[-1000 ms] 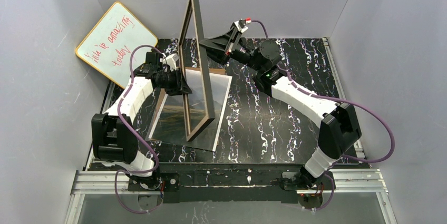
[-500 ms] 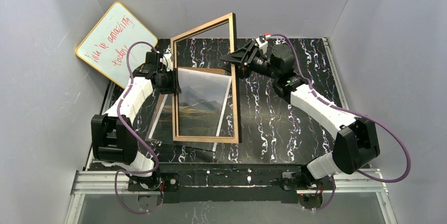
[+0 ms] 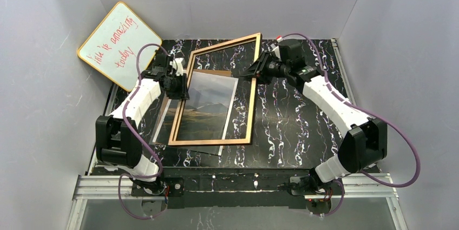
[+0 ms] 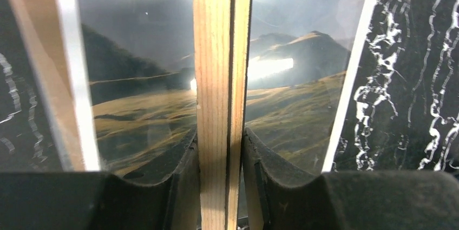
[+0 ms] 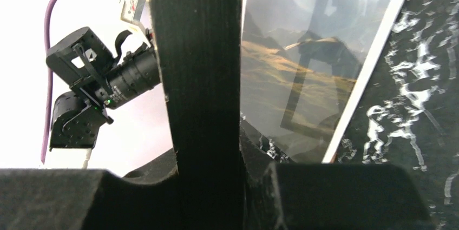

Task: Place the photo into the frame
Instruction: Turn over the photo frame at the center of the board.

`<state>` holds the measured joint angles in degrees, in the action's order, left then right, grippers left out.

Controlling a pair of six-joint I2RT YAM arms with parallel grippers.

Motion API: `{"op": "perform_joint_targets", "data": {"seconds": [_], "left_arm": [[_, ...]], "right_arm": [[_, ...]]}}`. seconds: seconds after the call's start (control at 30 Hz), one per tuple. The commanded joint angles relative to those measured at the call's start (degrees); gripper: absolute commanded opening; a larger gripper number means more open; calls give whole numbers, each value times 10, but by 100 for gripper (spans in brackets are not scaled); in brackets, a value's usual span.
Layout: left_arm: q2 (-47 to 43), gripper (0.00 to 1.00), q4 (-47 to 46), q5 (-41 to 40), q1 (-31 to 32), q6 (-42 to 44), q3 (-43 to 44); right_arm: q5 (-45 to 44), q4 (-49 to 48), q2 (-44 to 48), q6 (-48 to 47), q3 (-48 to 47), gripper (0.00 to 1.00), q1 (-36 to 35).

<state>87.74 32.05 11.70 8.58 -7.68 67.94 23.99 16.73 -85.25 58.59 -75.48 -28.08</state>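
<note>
The frame [image 3: 211, 142] is held wood-coloured side up, tilted over the photo, with its right side raised. My left gripper [image 3: 181, 85] is shut on its left rail, and in the left wrist view the fingers [image 4: 219, 143] pinch the light wood rail [image 4: 216, 67]. My right gripper [image 3: 254, 73] is shut on the right rail, and in the right wrist view it [image 5: 208, 154] clamps the black rail [image 5: 197, 51]. The photo [image 3: 208, 105] lies face up on the table under the glass. It also shows in the left wrist view [image 4: 287, 111] and the right wrist view [image 5: 281, 62].
A brown hardboard panel [image 3: 216, 71] lies under the photo, its far edge showing. A yellow-edged whiteboard [image 3: 119, 43] with red writing leans against the left wall. The black marbled table [image 3: 292, 127] is enclosed by grey walls on three sides.
The frame swung from standing on edge to tilted low over the photo, wood side up. My right gripper moved right and down with its rail; the left gripper kept its hold.
</note>
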Motion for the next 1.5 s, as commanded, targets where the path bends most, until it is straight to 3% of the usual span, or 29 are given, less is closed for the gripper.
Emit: {"op": "perform_joint_targets", "data": {"seconds": [0.0,0.07,0.17,0.23,0.33,0.5,0.73,1.03,1.47], "left_arm": [[22,28,13,30,38,0,33],[33,47,19,30,48,13,42],[46,65,28,23,51,37,52],[56,75,34,18,51,53,56],[69,80,35,-1,51,83,54],[95,80,26,-103,52,148,37],[106,79,-23,-208,53,202,-15],[112,77,-61,-264,61,244,-65],[102,76,-77,-283,63,258,-87]], "right_arm": [[53,49,-2,-56,-1,2,66],[78,49,0,-65,6,1,95],[115,48,0,-73,15,1,135],[141,54,-6,-82,14,1,162],[178,67,-18,-94,15,1,196],[181,128,-49,-155,1,1,214],[55,239,-94,-268,-17,1,215],[-73,259,-108,-350,0,23,216],[-156,218,-156,-347,56,34,217]]}}
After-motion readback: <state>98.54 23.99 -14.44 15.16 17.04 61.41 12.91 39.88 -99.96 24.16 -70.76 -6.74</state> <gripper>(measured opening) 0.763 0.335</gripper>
